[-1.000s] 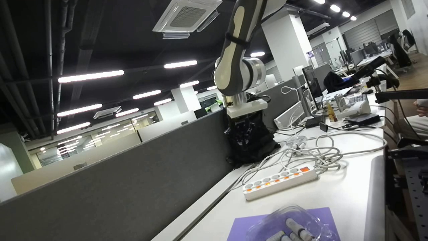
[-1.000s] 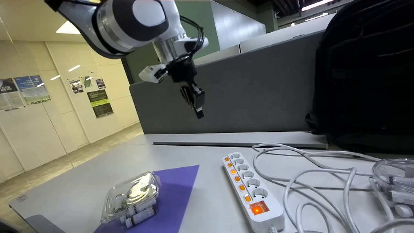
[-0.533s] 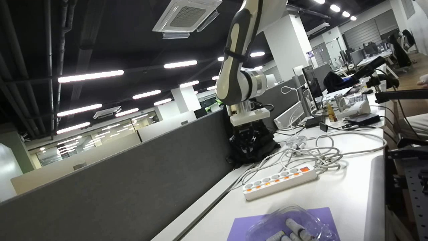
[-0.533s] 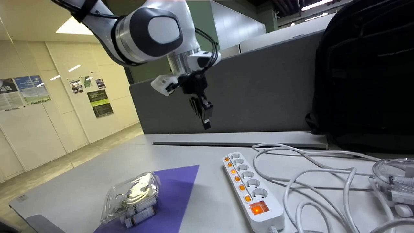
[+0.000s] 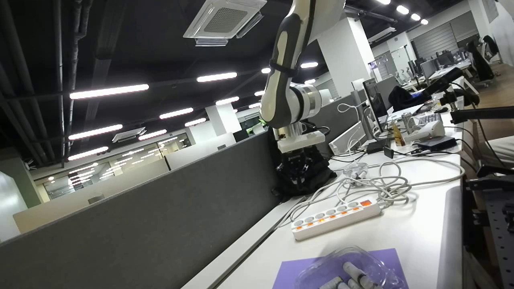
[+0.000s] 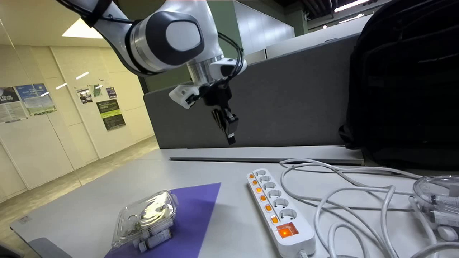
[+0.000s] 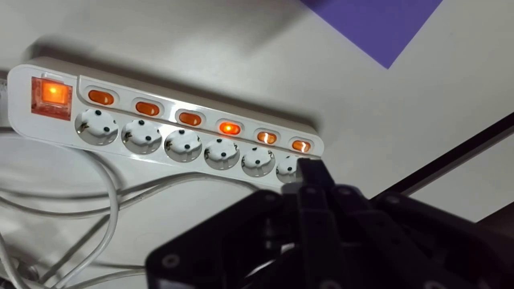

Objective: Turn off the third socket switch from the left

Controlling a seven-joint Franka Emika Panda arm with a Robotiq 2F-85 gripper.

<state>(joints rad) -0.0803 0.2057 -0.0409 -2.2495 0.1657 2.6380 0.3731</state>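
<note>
The white power strip lies flat on the table in both exterior views (image 5: 337,228) (image 6: 278,212) and spans the left and middle of the wrist view (image 7: 162,120). It has a row of orange switches beside round outlets, and a larger lit main switch (image 7: 54,93) at its cable end. The third switch from the far end glows brighter than the other small switches (image 6: 259,190) (image 7: 229,128). My gripper (image 6: 231,139) is shut and empty, held above the table, apart from the strip. In the wrist view its tips (image 7: 315,166) partly cover the end outlet.
White cables (image 6: 344,193) loop beside the strip. A purple sheet (image 6: 200,200) carries a clear plastic box (image 6: 143,218) with vials. A clear round container (image 6: 437,193) sits among the cables. A grey partition (image 6: 287,104) and a black backpack (image 6: 405,89) stand behind.
My gripper has come down and moved closer to the power strip over the last second, with only a slight move in the last half second. The strip and its lit switch look unchanged.
</note>
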